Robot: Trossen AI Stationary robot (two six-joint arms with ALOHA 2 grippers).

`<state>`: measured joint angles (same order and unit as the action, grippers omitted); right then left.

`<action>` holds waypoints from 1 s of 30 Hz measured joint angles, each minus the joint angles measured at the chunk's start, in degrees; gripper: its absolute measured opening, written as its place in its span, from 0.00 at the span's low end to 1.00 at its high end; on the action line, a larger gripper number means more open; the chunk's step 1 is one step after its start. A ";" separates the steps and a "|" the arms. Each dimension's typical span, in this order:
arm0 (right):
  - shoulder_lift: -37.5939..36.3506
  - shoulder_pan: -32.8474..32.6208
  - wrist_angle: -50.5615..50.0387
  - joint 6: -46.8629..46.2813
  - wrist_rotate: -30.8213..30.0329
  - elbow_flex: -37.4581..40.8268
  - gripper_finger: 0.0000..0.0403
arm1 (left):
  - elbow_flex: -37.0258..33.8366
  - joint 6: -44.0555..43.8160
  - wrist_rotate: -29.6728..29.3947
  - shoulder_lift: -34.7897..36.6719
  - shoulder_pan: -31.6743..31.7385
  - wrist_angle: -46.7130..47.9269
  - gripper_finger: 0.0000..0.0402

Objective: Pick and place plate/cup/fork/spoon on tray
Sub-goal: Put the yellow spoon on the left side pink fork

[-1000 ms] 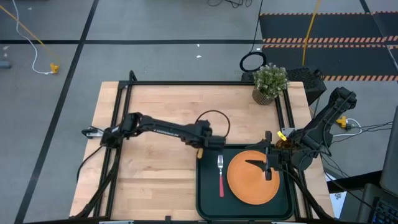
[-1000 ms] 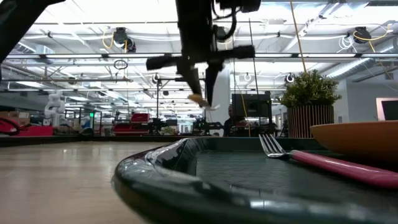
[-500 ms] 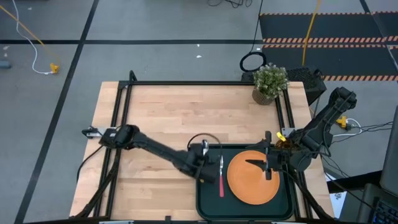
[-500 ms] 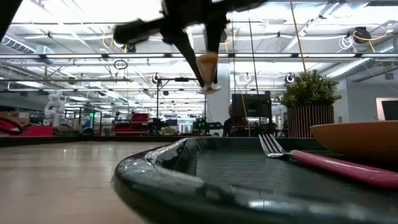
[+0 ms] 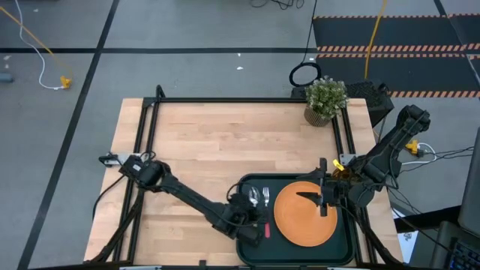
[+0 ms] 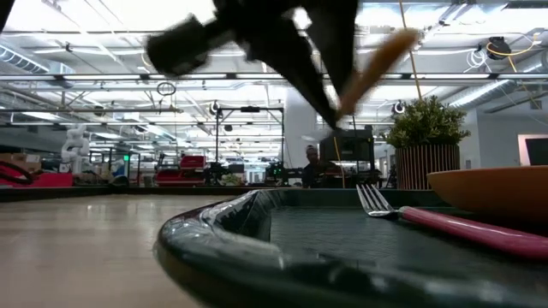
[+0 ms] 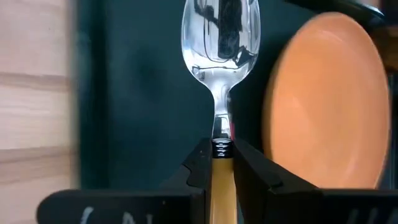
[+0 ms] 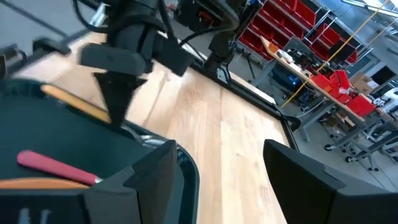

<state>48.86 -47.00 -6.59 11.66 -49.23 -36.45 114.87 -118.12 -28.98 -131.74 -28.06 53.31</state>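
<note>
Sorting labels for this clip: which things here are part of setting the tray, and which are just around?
Part of the job: tray, plate, fork, spoon held in the left gripper, right gripper open beside the plate.

Just around: potted plant, cable loop.

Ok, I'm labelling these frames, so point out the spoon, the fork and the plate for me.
spoon (image 7: 219, 34), left wrist view, on the silver bowl.
fork (image 6: 471, 228), low view, on the pink-red handle.
plate (image 5: 304, 217), high view, on the bare orange face below the gripper.
</note>
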 joint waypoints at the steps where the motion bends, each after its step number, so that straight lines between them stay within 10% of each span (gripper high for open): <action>1: 0.02 0.02 -0.44 0.04 0.00 0.01 0.58 | 0.00 0.28 0.00 -0.63 0.10 -0.76 0.12; 30: 0.00 0.01 -1.86 0.12 -0.04 0.00 0.58 | -0.02 2.36 3.76 -7.06 2.55 -2.74 0.12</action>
<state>48.86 -46.99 -8.45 11.78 -49.28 -36.45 114.85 -115.77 -25.21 -138.80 -25.52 50.56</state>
